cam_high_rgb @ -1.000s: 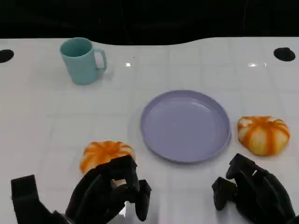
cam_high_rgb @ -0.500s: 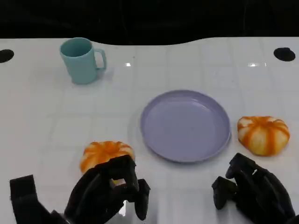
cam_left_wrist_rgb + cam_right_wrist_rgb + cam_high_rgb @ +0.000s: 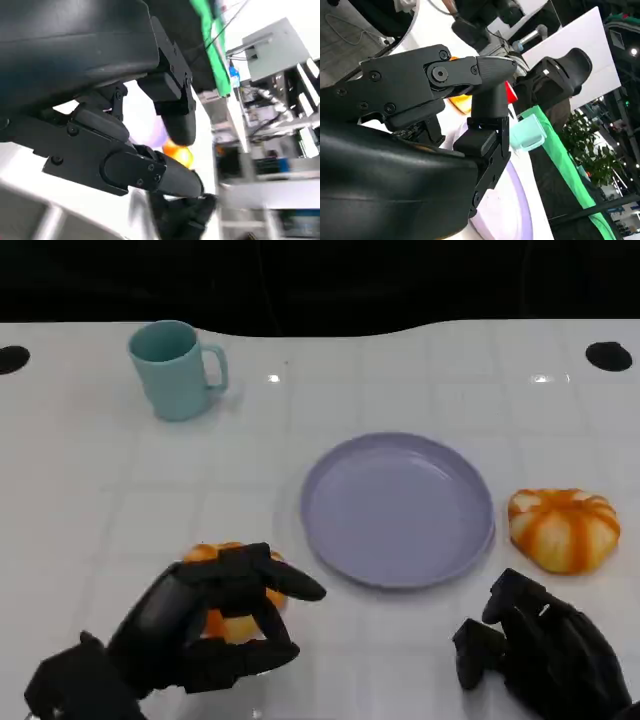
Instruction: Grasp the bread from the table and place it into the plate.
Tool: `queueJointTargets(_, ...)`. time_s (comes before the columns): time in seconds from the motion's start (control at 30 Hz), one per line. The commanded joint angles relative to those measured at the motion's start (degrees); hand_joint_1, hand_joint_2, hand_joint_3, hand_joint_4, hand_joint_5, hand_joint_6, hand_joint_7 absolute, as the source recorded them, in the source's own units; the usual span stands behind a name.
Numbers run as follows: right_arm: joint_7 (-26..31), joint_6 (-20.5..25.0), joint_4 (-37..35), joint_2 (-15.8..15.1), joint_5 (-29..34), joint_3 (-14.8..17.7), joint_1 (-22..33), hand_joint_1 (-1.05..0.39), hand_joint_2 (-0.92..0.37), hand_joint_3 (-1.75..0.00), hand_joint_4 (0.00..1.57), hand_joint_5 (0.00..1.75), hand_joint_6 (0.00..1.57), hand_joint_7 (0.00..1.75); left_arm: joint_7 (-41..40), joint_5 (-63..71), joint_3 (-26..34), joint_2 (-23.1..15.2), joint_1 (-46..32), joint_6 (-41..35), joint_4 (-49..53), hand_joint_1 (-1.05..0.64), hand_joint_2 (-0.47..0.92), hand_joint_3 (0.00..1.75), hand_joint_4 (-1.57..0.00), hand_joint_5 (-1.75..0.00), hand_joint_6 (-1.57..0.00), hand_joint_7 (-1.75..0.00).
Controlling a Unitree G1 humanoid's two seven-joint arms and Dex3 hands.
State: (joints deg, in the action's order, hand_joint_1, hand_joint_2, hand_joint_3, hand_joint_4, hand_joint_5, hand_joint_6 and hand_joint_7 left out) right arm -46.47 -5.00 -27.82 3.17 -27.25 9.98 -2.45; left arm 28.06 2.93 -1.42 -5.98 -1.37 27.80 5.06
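Note:
Two orange, pumpkin-shaped breads lie on the white table [image 3: 100,490]. One bread [image 3: 228,625] is left of the lilac plate [image 3: 398,508]. My left hand [image 3: 195,625] reaches over it with fingers spread, some beyond it and the thumb on its near side, covering much of it. In the left wrist view the other bread shows past the fingertips [image 3: 177,127]. It lies right of the plate. My right hand [image 3: 540,655] sits near the front edge, just in front of this bread, fingers curled in on nothing. Nothing lies on the plate.
A teal cup [image 3: 178,368] stands at the back left, well away from both hands, and also appears in the right wrist view as the cup [image 3: 527,132]. Two dark round holes [image 3: 608,355] mark the table's far corners.
My left hand has turned and opened its fingers, reaching forward over the left bread. The right hand, both breads, plate and cup have not moved.

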Motion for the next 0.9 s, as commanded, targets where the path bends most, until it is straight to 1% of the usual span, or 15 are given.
queueJointTargets(0.03, -0.5, 0.5, 0.3, -0.6, -0.8, 0.1, 0.2, -0.55, -0.92, -0.24, 0.77, 1.71, 0.68, 1.44, -7.6, 14.7, 0.3, -6.5, 0.0, 5.2, -4.6, -0.78, 0.92, 0.1, -0.26, -1.04, -0.36, -0.36)
queueJointTargets(0.07, -0.7, 0.6, 0.1, -0.7, -0.9, 0.2, 0.1, -0.55, -0.92, -0.24, 0.77, 1.71, 0.68, 1.44, -9.9, 19.1, 0.5, -7.8, 0.0, 5.7, -5.9, -0.8, 0.92, 0.12, -0.21, -1.02, -0.33, -0.33)
queueJointTargets(0.13, -0.4, 0.4, 0.2, -0.6, -0.7, 0.2, 0.2, -0.55, -0.92, -0.24, 0.77, 1.7, 0.68, 1.44, -14.3, 27.2, 0.5, -10.1, 0.1, 6.1, -8.1, -0.84, 0.92, 0.16, -0.16, -1.01, -0.3, -0.31)
queueJointTargets(0.2, -0.2, 0.3, 0.5, -0.6, -0.5, 0.1, 0.4, -0.56, -0.92, -0.24, 0.77, 1.7, 0.68, 1.44, -17.6, 32.5, 0.0, -11.9, 0.3, 6.0, -8.8, -0.85, 0.92, 0.2, -0.1, -0.99, -0.27, -0.29)
queueJointTargets(0.27, -0.6, 0.2, 0.5, -0.5, -0.7, 0.1, 0.4, -0.55, -0.92, -0.24, 0.77, 1.7, 0.67, 1.44, -19.2, 38.9, -0.9, -13.9, 0.6, 3.6, -10.2, -0.86, 0.92, 0.21, -0.04, -0.97, -0.22, -0.27)
queueJointTargets(0.37, -0.8, 0.5, 0.7, -0.7, -0.8, 0.1, 0.5, -0.55, -0.92, -0.25, 0.76, 1.71, 0.67, 1.44, -18.8, 46.1, -2.5, -16.2, 0.8, -1.0, -13.1, -0.89, 0.92, 0.2, 0.0, -0.83, -0.13, -0.22)
queueJointTargets(0.47, -0.5, 0.4, 0.9, -0.7, -0.5, 0.0, 0.6, -0.55, -0.92, -0.26, 0.76, 1.71, 0.67, 1.45, -17.4, 52.1, -4.7, -17.0, 1.4, -6.1, -16.1, -0.89, 0.92, 0.12, 0.0, -0.71, -0.13, -0.22)
queueJointTargets(0.53, -0.2, 0.4, 1.1, -0.7, -0.4, 0.0, 0.7, -0.56, -0.92, -0.25, 0.76, 1.71, 0.68, 1.45, -16.8, 55.2, -6.4, -17.5, 2.3, -9.0, -16.8, -0.88, 0.92, 0.1, 0.0, -0.7, -0.13, -0.22)
queueJointTargets(0.57, -0.2, 0.4, 1.2, -0.6, -0.4, -0.1, 0.8, -0.56, -0.92, -0.25, 0.76, 1.71, 0.68, 1.45, -16.9, 56.3, -7.2, -17.7, 2.9, -10.0, -16.3, -0.87, 0.92, 0.1, 0.0, -0.69, -0.13, -0.21)
queueJointTargets(0.67, -0.3, 0.7, 1.3, -0.7, -0.6, -0.1, 0.8, -0.55, -0.92, -0.25, 0.76, 1.7, 0.67, 1.45, -17.8, 57.5, -9.2, -18.1, 4.8, -11.9, -13.8, -0.85, 0.91, 0.05, 0.0, -0.76, -0.15, -0.23)
queueJointTargets(0.9, -0.4, 0.6, 1.9, -0.7, -0.4, -0.2, 1.2, -0.55, -0.92, -0.25, 0.76, 1.71, 0.67, 1.46, -17.9, 58.4, -13.9, -18.7, 9.7, -15.7, -6.5, -0.76, 0.87, 0.01, 0.0, -0.76, -0.16, -0.21)
